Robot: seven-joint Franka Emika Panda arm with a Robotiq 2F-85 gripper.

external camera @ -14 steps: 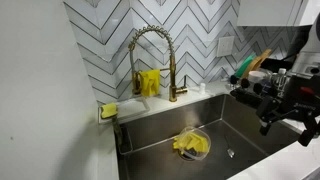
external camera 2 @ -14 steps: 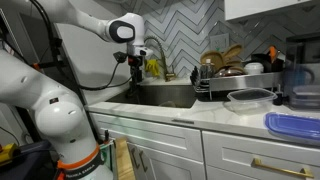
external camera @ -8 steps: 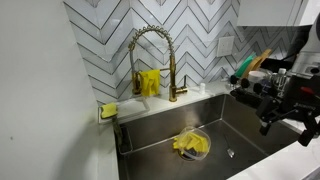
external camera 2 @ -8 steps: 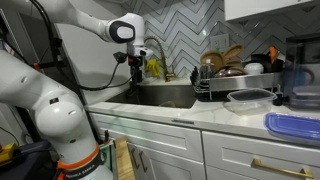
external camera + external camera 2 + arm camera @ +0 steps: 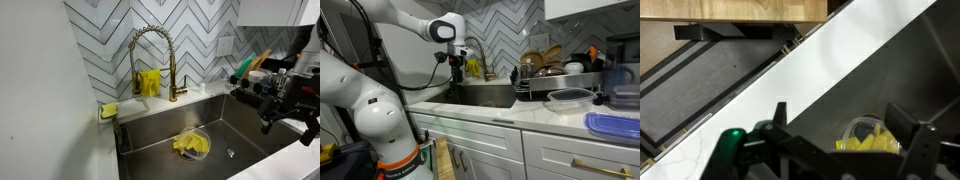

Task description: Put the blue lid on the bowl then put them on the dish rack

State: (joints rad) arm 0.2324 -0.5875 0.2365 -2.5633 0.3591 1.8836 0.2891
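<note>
The blue lid (image 5: 614, 125) lies flat on the white counter at the near right. Beside it stands a clear shallow bowl (image 5: 570, 98). The black wire dish rack (image 5: 546, 79) stands behind that, loaded with dishes and utensils. Its green-handled utensil shows in an exterior view (image 5: 244, 67). My gripper (image 5: 453, 68) hangs over the steel sink, far from the lid; it also shows in an exterior view (image 5: 268, 118). In the wrist view my gripper (image 5: 840, 110) is open and empty. Below it lies a clear bowl holding something yellow (image 5: 866, 135), which also shows on the sink floor in an exterior view (image 5: 191, 145).
A gold spring faucet (image 5: 152, 60) rises behind the sink (image 5: 240, 125). A yellow sponge (image 5: 108, 110) sits on the counter corner and a yellow item (image 5: 150, 83) hangs on the faucet. A tall clear container (image 5: 620, 85) stands at the counter's far right.
</note>
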